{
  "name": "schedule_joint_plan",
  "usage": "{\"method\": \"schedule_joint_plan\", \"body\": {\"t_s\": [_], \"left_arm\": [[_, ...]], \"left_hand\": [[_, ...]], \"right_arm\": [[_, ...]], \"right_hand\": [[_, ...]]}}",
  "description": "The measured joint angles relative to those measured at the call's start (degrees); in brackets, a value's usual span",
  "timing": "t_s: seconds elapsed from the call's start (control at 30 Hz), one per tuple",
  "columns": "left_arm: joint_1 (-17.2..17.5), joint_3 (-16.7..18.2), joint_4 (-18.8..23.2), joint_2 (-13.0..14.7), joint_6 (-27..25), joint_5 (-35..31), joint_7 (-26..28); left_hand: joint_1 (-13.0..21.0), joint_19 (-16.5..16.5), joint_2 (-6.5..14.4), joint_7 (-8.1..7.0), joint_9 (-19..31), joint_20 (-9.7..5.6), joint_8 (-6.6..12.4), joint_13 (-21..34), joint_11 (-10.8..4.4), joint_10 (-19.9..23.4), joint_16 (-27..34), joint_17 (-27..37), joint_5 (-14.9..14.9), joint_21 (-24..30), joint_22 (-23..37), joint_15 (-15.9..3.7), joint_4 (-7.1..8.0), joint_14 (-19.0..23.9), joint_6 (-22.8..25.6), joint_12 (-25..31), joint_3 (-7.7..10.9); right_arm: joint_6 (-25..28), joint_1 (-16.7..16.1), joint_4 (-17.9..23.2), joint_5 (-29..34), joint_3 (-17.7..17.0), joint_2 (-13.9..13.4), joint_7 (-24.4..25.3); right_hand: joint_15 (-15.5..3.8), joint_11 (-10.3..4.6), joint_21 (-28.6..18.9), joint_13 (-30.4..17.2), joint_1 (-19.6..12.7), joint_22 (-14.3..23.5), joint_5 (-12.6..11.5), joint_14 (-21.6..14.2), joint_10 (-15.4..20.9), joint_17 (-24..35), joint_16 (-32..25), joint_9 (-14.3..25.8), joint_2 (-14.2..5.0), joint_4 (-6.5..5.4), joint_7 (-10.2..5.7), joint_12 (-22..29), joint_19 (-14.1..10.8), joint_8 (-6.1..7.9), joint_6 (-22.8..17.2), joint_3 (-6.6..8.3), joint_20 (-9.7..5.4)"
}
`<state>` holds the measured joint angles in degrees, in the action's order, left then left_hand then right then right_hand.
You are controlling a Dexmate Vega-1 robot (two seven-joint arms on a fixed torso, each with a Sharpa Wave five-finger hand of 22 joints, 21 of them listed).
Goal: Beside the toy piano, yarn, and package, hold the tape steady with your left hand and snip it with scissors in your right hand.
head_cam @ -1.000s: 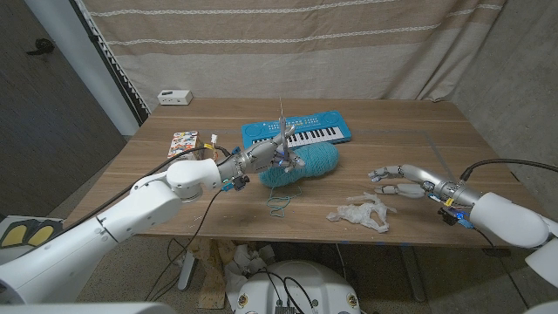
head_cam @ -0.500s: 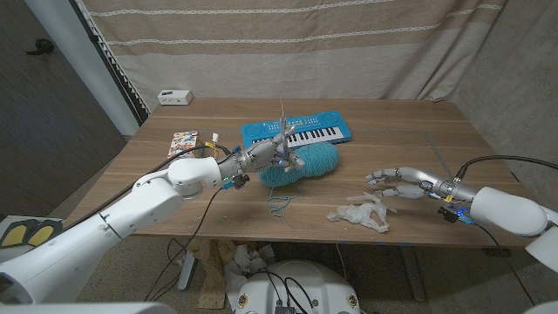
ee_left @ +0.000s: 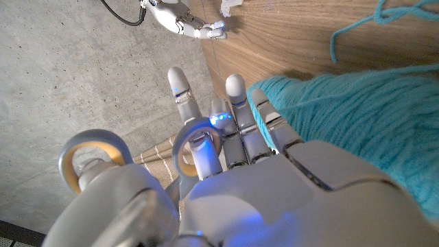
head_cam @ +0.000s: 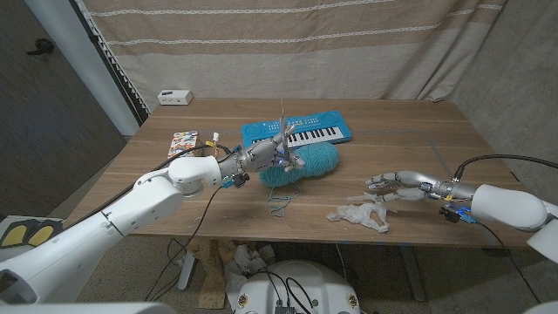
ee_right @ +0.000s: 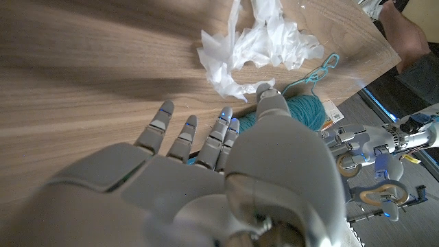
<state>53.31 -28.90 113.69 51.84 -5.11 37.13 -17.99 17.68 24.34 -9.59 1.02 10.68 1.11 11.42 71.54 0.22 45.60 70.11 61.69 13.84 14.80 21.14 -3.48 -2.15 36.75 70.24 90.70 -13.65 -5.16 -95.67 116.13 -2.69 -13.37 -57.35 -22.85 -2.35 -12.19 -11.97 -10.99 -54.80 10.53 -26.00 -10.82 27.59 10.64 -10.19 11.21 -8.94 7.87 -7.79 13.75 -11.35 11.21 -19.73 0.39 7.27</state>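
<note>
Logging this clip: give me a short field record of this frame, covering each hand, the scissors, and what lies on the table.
left hand: holds the scissors, blades pointing up, next to the yarn
right hand: fingers spread, holding nothing, beside the crumpled white plastic
yarn: teal ball, with a loose strand trailing toward the table's near edge
toy piano: blue, just behind the yarn
package: on the robot's left of the piano
mismatch with task: scissors are in the left hand, not the right

Teal yarn (head_cam: 307, 163), blue toy piano (head_cam: 296, 132)
</note>
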Motion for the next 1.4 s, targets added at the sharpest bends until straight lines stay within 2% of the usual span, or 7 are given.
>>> {"method": "schedule_joint_plan", "body": {"t_s": [0.17, 0.3, 0.33, 0.67, 0.93, 1.17, 1.4], "left_arm": [[-0.1, 0.0, -0.3, 0.0, 0.3, 0.0, -0.6], [-0.1, -0.1, -0.4, 0.0, 0.3, 0.0, -0.6], [-0.1, -0.1, -0.4, 0.0, 1.2, -0.9, -0.6], [0.2, -0.1, -0.3, 0.1, 2.2, -1.8, -0.4], [0.4, 0.1, -0.1, 0.3, 2.5, -2.0, -0.3], [0.7, 0.3, 0.0, 0.5, 2.7, -2.1, -0.3], [1.0, 0.5, 0.2, 0.7, 3.0, -2.1, -0.2]], "left_hand": [[0.0, 0.0, 0.0, -0.20, 0.0, 0.00, 0.00, 0.0, 0.00, 0.0, 0.0, 0.0, 0.0, 0.0, 0.0, 0.00, 0.00, 0.0, 0.2, 0.0, 0.00], [0.0, 0.0, 0.0, -0.29, 0.0, 0.00, 0.00, 0.0, 0.00, 0.0, 0.0, 0.0, 0.0, 0.0, 0.0, 0.00, 0.00, 0.0, 0.3, 0.0, 0.00], [0.0, 0.0, 0.0, -0.30, 0.0, 0.00, 0.00, 0.0, 0.00, 0.0, 0.0, 0.0, 0.0, 0.0, 0.0, 0.00, 0.00, 0.0, 0.3, 0.0, 0.00], [0.1, 0.0, 0.1, -0.30, 0.0, 0.00, 0.00, 0.0, -0.01, 0.0, 0.2, 0.0, 0.5, 0.0, 0.0, -0.19, 0.00, 0.4, 0.3, -0.1, 0.00], [-0.3, 0.0, 0.3, -0.30, 0.0, 0.00, 0.00, 0.0, -0.01, 0.0, 0.2, 0.0, 0.5, 0.0, 0.0, -0.08, 0.00, 0.6, 0.3, -0.1, 0.00], [-0.4, 0.0, 0.2, -0.30, 0.0, 0.00, 0.00, 0.0, 0.29, 0.3, 0.5, 0.0, 0.5, 0.0, 0.0, -0.07, 0.00, 0.6, 0.3, 0.0, 0.00], [-0.5, 0.0, 0.1, -0.30, 0.0, 0.00, 0.00, 0.0, 0.29, 0.3, 0.5, 0.2, 0.8, 0.0, 0.0, -0.07, 0.00, 0.6, 0.3, 0.0, 0.00]], "right_arm": [[0.4, 1.5, -0.7, -0.7, 1.9, -2.4, -0.6], [0.7, 1.5, -0.7, -1.5, 1.9, -2.4, -1.1], [0.8, 2.7, -1.1, -1.7, 3.3, -3.8, -1.2], [1.0, 5.0, -2.2, -4.0, 6.6, -7.0, -1.7], [1.3, 5.5, -2.7, -5.9, 7.8, -8.4, -1.0], [1.5, 5.5, -3.1, -8.0, 8.6, -9.1, -0.2], [1.9, 6.0, -4.2, -10.6, 10.1, -10.3, -0.3]], "right_hand": [[0.28, 0.11, 0.0, 0.1, 1.2, -0.1, 0.0, 0.5, -0.3, 0.0, 0.0, 0.1, 1.24, -0.78, 0.22, -0.3, 0.0, -0.22, 1.0, -0.78, -0.02], [0.19, 0.21, 0.3, 0.1, 1.5, -0.1, 0.0, 1.0, -1.0, 0.0, 0.0, 0.1, 1.55, -1.09, 0.31, -0.6, 0.4, -0.22, 1.7, -1.09, -0.41], [0.18, 0.13, 0.3, 0.1, 1.6, -0.1, 0.0, 1.5, -1.1, 0.0, 0.0, 0.1, 1.53, -1.09, 0.31, -0.8, 0.4, -0.22, 1.7, -1.09, -0.40], [0.19, -0.07, 0.5, -0.1, 2.5, -0.1, 0.0, 2.3, -1.3, 0.0, 0.0, 0.1, 0.61, -1.80, -0.15, -0.9, 1.3, 0.04, 1.3, -1.34, -0.71], [0.19, 0.02, 0.8, -0.5, 3.7, -0.3, 0.0, 2.3, 1.5, -0.3, -0.2, 0.1, -0.13, -2.79, -1.14, 0.1, 1.8, 0.68, -0.1, -1.45, -1.16], [0.19, 0.02, 1.0, -0.9, 3.8, -0.3, -0.3, 2.3, 3.1, -0.3, -0.2, 0.1, -0.28, -2.83, -1.84, 0.9, 1.9, 1.12, -0.9, -1.41, -1.98], [0.17, -0.10, 0.7, -0.9, 2.8, -0.3, -0.5, 2.7, 2.0, -0.3, -0.2, 0.1, -0.48, -2.34, -2.06, 0.6, 2.1, 1.12, -0.6, -0.92, -2.20]]}}
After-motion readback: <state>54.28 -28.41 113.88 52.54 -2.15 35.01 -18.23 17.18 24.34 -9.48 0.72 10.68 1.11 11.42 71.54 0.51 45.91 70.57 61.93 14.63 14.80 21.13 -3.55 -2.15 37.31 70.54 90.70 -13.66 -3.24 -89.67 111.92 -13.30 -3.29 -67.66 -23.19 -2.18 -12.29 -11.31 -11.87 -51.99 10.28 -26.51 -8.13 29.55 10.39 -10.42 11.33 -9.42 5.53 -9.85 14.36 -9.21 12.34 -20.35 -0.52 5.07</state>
